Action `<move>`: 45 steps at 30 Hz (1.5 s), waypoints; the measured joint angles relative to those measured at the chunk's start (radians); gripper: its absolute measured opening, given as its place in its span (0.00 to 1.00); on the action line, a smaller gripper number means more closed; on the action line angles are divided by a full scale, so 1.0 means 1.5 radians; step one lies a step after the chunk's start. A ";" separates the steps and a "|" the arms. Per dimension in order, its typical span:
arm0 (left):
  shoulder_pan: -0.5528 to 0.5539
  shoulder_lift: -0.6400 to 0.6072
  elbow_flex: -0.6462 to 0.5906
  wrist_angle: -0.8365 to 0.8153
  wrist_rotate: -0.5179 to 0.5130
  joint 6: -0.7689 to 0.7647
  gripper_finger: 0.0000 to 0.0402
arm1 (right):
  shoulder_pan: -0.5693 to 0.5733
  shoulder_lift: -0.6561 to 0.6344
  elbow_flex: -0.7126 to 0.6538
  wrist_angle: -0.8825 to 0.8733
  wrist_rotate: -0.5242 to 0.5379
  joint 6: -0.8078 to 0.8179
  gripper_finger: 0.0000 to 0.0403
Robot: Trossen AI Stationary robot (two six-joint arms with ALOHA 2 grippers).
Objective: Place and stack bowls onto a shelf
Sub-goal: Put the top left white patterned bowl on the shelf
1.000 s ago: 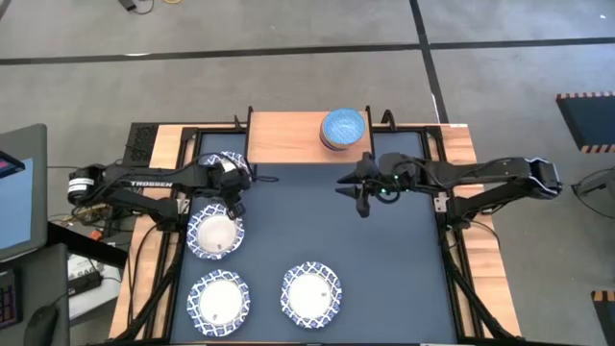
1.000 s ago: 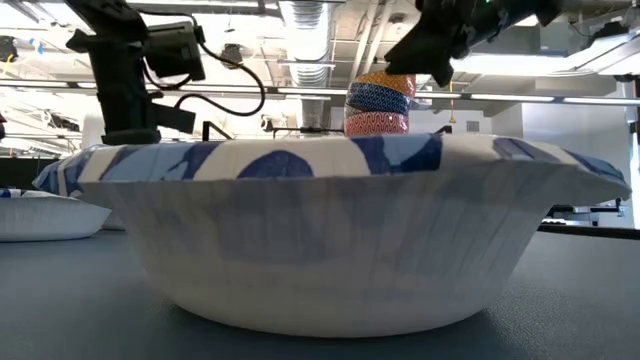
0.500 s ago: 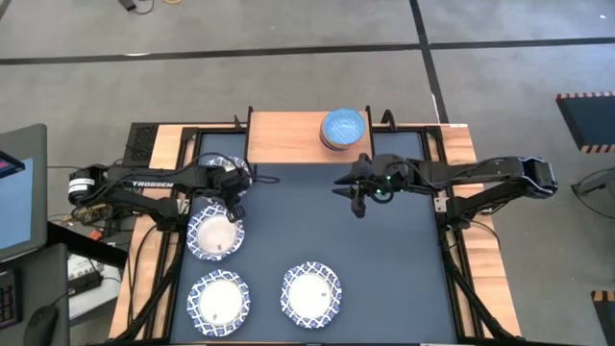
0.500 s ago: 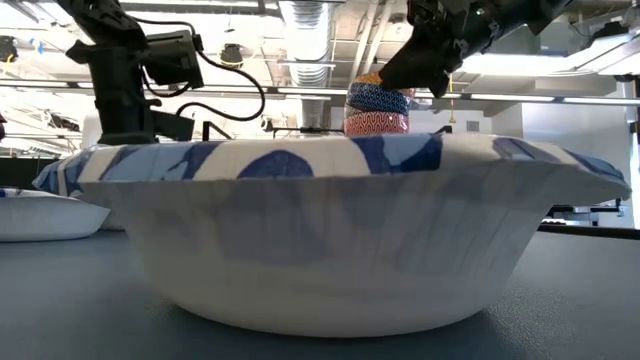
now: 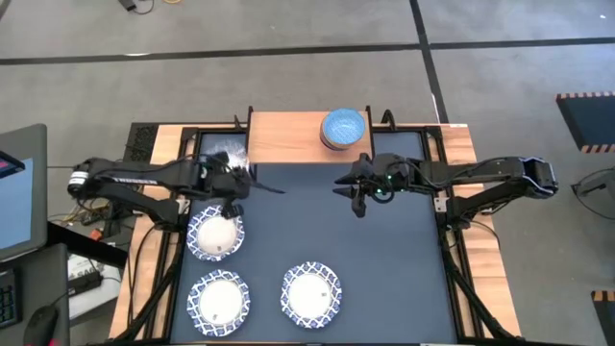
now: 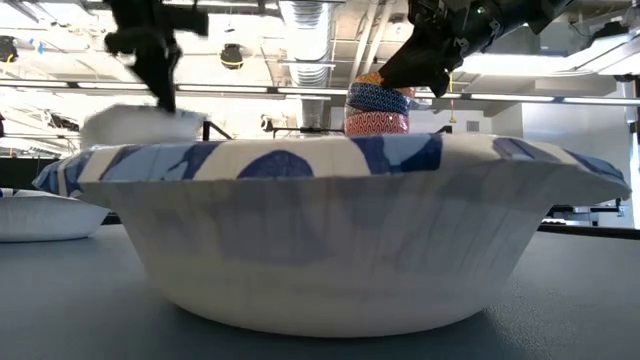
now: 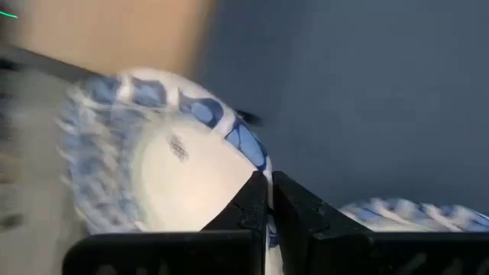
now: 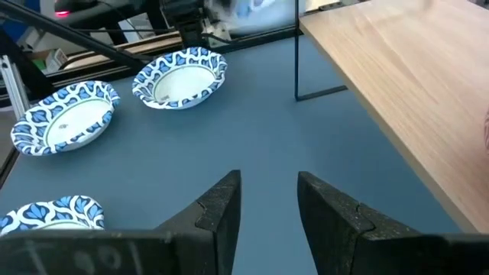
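Desk (image 5: 384,269) surface is lying dark under three patterned bowls (image 5: 310,293); grey floor (image 5: 288,58) is surrounding it. Left pincer (image 7: 267,200) is clamping a fourth bowl (image 7: 164,164) beside the shelf (image 5: 283,135), where small bowls (image 5: 343,128) are sitting stacked. Right pincer (image 8: 266,200) is hovering, fingers spread.

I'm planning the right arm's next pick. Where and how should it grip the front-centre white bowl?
Grip the front-centre white bowl by its flared blue-patterned rim, one finger inside and one outside. It sits upright and is likely too wide to span. The right gripper, open, should probably come from above at the rim's far-right edge, away from the neighbouring bowl.
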 joint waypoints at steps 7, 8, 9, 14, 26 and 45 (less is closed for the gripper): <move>-0.003 -0.001 0.126 0.007 -0.132 0.100 0.00 | 0.000 0.000 0.000 0.000 -0.001 0.000 0.39; 0.004 -0.001 0.129 0.038 -0.111 0.141 0.00 | 0.000 0.000 0.000 0.000 -0.001 -0.001 0.39; 0.012 -0.001 0.129 0.067 -0.079 0.184 0.00 | 0.000 0.000 0.000 0.000 -0.001 -0.003 0.39; 0.063 0.026 0.121 0.202 0.042 0.338 0.00 | 0.000 0.000 0.000 0.000 -0.001 -0.023 0.39; 0.215 0.151 0.119 0.256 0.112 0.441 0.00 | 0.000 0.000 0.000 -0.006 0.000 -0.041 0.39; 0.232 0.170 0.149 0.259 0.111 0.298 0.36 | -0.056 0.088 0.001 0.013 -0.010 -0.001 0.39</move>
